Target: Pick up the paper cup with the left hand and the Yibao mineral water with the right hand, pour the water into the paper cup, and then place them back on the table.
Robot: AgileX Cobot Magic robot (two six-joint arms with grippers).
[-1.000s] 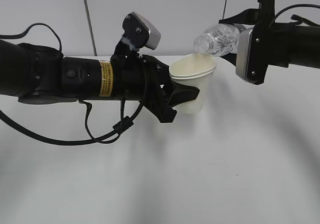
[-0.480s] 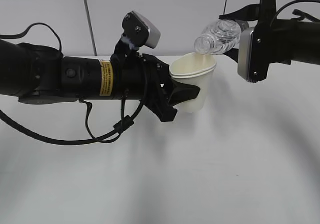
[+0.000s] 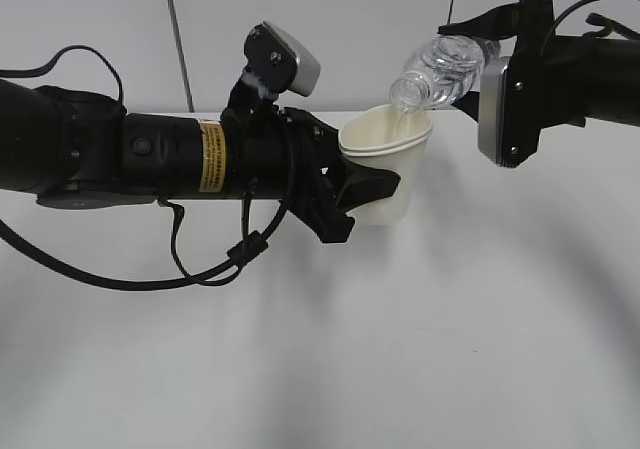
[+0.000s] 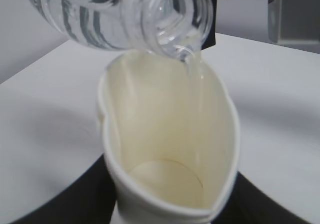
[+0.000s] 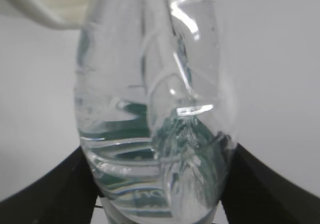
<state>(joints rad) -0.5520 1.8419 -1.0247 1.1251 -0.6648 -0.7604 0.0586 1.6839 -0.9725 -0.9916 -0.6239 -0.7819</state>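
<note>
My left gripper [image 3: 372, 187] is shut on the cream-white paper cup [image 3: 388, 169] and holds it upright above the table [image 3: 420, 349]. In the left wrist view the cup [image 4: 165, 149] is squeezed oval between the black fingers [image 4: 65, 199]. My right gripper [image 3: 478, 74] is shut on the clear Yibao water bottle [image 3: 440, 69], tilted with its open mouth down-left over the cup's rim. A thin stream of water [image 4: 192, 67] runs from the bottle mouth [image 4: 175, 19] into the cup. In the right wrist view the bottle [image 5: 155, 114] fills the frame between the fingers [image 5: 45, 194].
A black cable [image 3: 200, 259] loops under the left arm down to the white tabletop. A grey wall [image 3: 380, 19] with a dark vertical seam stands behind the table.
The bottle has tilted further, its mouth now lower over the cup's rim, and water is now running out. The right arm rose slightly. The left arm and cup have not moved.
</note>
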